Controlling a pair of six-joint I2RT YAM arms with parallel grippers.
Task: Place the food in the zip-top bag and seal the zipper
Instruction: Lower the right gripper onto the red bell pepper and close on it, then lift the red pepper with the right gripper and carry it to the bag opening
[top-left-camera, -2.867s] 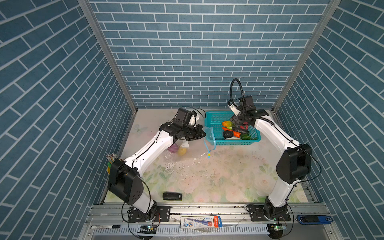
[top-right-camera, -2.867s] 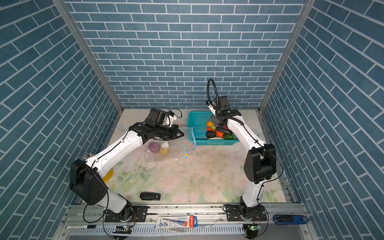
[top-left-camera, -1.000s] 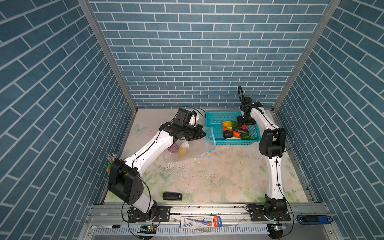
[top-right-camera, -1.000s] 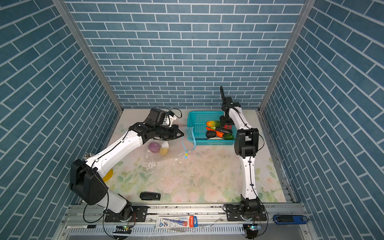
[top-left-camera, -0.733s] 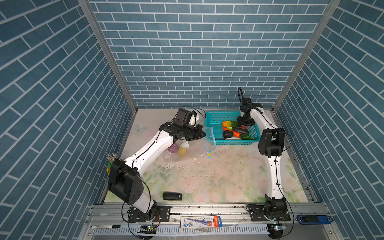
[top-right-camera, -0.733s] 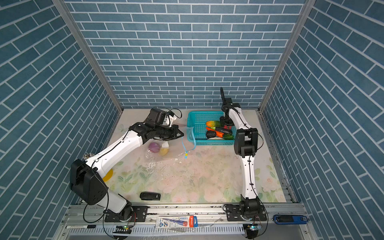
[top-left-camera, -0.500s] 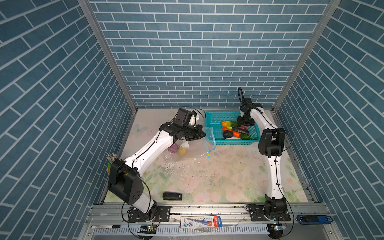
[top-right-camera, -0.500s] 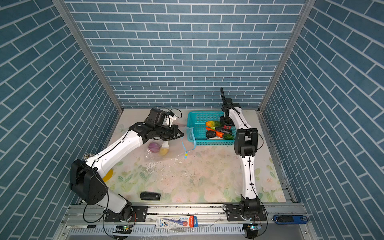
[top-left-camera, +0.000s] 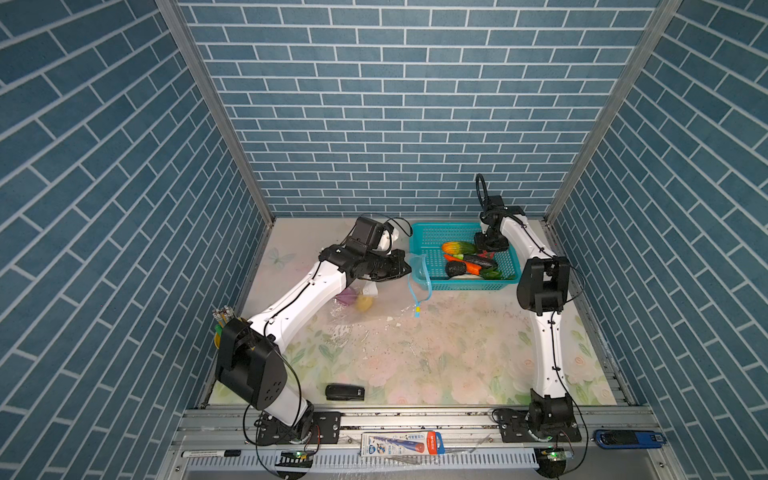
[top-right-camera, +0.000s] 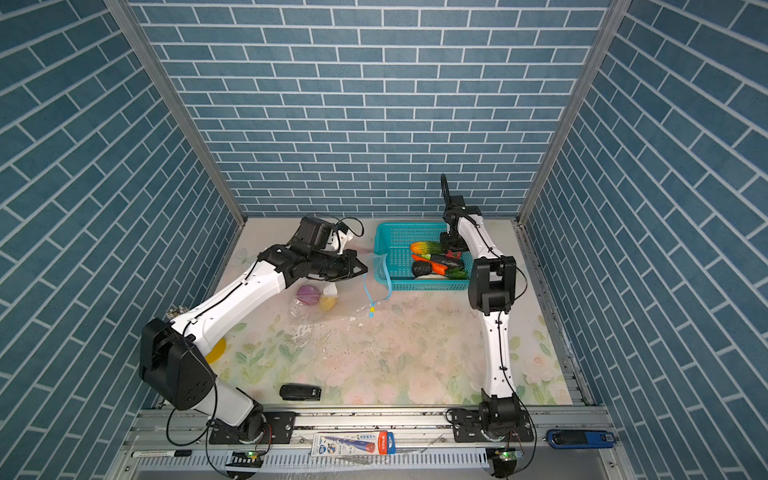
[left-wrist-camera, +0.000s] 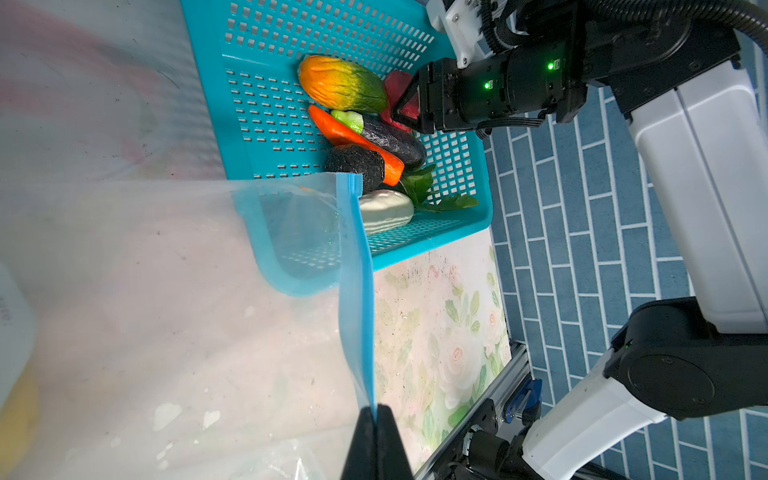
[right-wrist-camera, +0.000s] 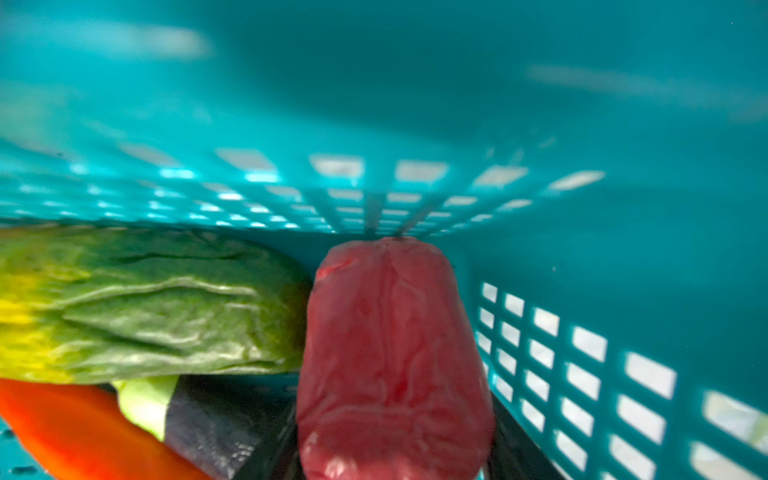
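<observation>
clear zip-top bag (top-left-camera: 374, 309) slumped on the floral tabletop (top-left-camera: 457, 357), just left of the teal perforated basket (top-left-camera: 428, 232) in both top views, mouth end raised off the surface and turned toward the basket. light-blue zipper (left-wrist-camera: 353, 270) along that raised edge, parted into an open loop, yellowish slider tab (top-left-camera: 417, 309) dangling at its low end. inside the bag, away from the mouth: a purple piece (top-right-camera: 306, 294) and a yellow piece (top-right-camera: 327, 303), side by side. left gripper (left-wrist-camera: 376, 413) at the upper lip of the bag, fingers pinched tight together on the blue strip. near corner of the basket showing through the clear film in the left wrist view.

in the basket, piled toward its right-hand end in both top views: an orange-and-green gourd-like piece (left-wrist-camera: 340, 85), an orange carrot (left-wrist-camera: 349, 135), a dark aubergine with a pale green cap (left-wrist-camera: 392, 141), a black bumpy piece (left-wrist-camera: 355, 164), a white piece (left-wrist-camera: 386, 210), leafy greens (left-wrist-camera: 419, 187) and a red piece (right-wrist-camera: 390, 353), one end against a basket wall, one flank touching the orange-and-green piece. right gripper (left-wrist-camera: 401, 110) down inside the basket, fingers (right-wrist-camera: 513, 446) set either side of the red piece, close against its flanks; cannot tell whether clamped on it or merely alongside.

near the front edge of the tabletop, well apart from bag and basket, a small black device (top-left-camera: 345, 392).
</observation>
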